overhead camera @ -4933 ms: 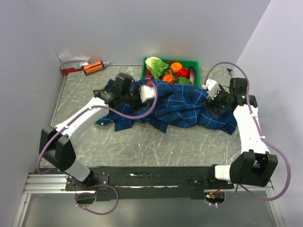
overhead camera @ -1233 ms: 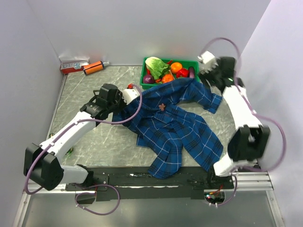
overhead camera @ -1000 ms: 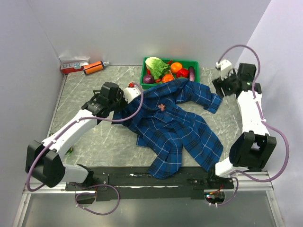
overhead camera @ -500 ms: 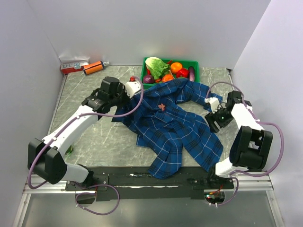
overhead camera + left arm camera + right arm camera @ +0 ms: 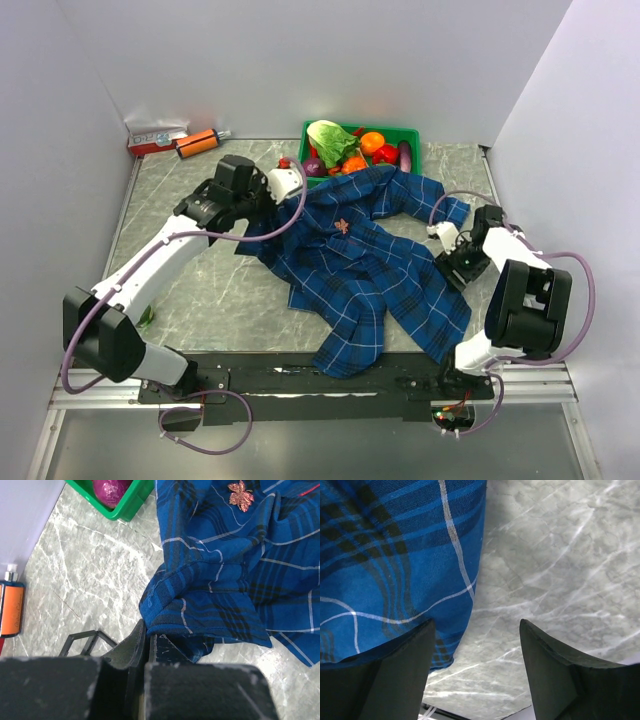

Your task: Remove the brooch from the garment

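Note:
The garment (image 5: 370,270), a dark blue plaid shirt, lies spread over the middle of the marble table. The brooch (image 5: 342,226), a tiny pinkish-gold leaf, is pinned on its upper part; in the left wrist view the brooch (image 5: 241,492) sits at the top right of the garment (image 5: 225,575). My left gripper (image 5: 256,214) is shut on the garment's folded left hem, and the left wrist view shows the left gripper (image 5: 148,630) pinching it. My right gripper (image 5: 452,262) hangs open, low over the shirt's right edge. In the right wrist view the right gripper (image 5: 475,635) straddles the garment's edge (image 5: 400,555) and bare table.
A green bin (image 5: 413,133) of vegetables stands at the back, touching the shirt's far edge; its corner (image 5: 131,502) shows in the left wrist view. An orange tube (image 5: 197,143) and a red-and-white box (image 5: 155,138) lie at the back left. Walls close in on both sides.
The right arm swung from the back right corner down to the shirt's right edge. The left gripper, still holding the hem, shifted slightly toward the back. Earlier the shirt lay bunched; now it is spread out.

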Controlling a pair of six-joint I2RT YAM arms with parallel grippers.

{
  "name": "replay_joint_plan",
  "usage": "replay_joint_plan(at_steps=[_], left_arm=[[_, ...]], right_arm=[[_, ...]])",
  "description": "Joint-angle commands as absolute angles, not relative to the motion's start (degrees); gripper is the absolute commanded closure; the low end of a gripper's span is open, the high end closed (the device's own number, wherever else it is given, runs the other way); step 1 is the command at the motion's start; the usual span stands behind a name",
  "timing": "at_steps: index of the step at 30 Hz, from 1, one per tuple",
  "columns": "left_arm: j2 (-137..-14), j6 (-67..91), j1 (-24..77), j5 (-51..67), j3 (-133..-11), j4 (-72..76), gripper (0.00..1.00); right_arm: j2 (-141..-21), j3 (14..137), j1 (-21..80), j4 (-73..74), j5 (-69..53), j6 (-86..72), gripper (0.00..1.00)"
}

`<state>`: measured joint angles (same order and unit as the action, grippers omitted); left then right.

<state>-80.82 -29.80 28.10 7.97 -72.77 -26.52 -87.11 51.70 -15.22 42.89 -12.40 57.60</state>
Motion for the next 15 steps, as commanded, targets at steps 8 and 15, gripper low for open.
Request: replay_joint_plan(at_steps=[8,15], left_arm=[[-82.4,-32.9,27.9,10.0,-78.6,-27.8,0.99],[-83.0,-32.5,27.9,10.3,-79.6,-27.2,0.99]], right_arm=[[-91.8,52.1,-14.2,41.7,-12.9,57.8,0.46],[-92.4,54.8,-13.6,41.0,-11.1,55.0,0.92]])
